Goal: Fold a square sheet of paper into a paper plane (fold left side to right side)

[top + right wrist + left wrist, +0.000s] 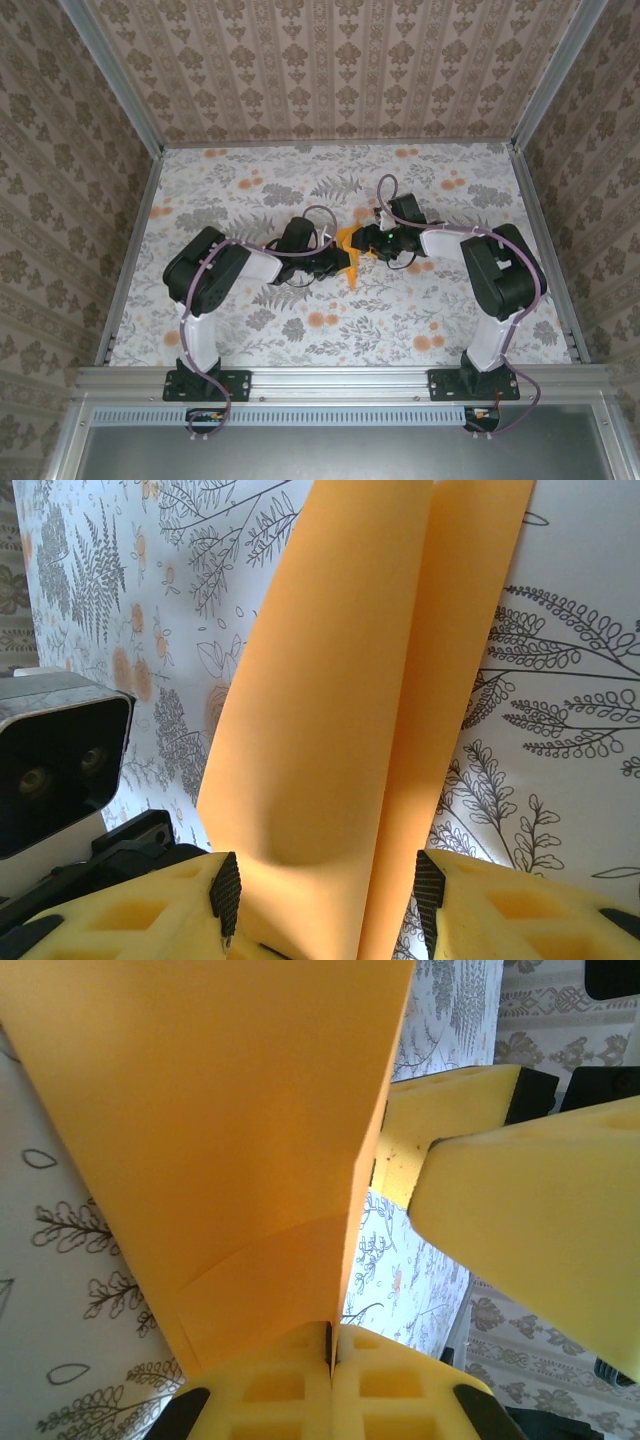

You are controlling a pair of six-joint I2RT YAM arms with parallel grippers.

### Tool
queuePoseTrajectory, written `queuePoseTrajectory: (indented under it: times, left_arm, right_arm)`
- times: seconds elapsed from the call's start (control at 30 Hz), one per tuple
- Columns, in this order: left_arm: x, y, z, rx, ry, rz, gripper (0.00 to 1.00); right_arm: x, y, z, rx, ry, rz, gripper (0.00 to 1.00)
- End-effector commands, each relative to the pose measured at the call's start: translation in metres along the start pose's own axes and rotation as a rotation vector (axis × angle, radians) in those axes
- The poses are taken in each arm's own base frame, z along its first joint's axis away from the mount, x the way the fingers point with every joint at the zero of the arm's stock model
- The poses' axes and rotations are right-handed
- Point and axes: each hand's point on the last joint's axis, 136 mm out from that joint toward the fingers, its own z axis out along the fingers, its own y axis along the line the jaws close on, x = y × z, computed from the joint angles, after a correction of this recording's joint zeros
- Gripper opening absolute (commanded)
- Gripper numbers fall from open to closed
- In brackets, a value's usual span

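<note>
My left pincer (330, 1365) is clenched on the square sheet of paper (220, 1110), held bowed above mid-desk (300, 330), while my right pincer (325, 905) straddles it, grip unclear; judging this the left-to-right fold, next I must align the edges squarely.
</note>
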Motion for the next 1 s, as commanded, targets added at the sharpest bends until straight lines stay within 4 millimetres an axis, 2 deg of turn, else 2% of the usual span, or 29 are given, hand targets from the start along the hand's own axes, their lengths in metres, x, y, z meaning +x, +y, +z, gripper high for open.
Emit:
queuePoseTrajectory:
  times: [0.0,0.6,0.97]
  left_arm:
    - [0.001,0.006,0.001,0.015,0.008,-0.024,0.01]
    - [0.002,0.013,0.004,0.018,0.007,-0.041,0.02]
    - [0.002,0.012,0.004,0.019,0.007,-0.039,0.06]
  right_arm:
    - [-0.001,-0.004,0.006,0.030,0.015,0.012,0.52]
    - [-0.002,-0.005,0.017,0.031,0.039,0.017,0.50]
    - [0.009,-0.025,0.024,0.124,0.097,0.054,0.45]
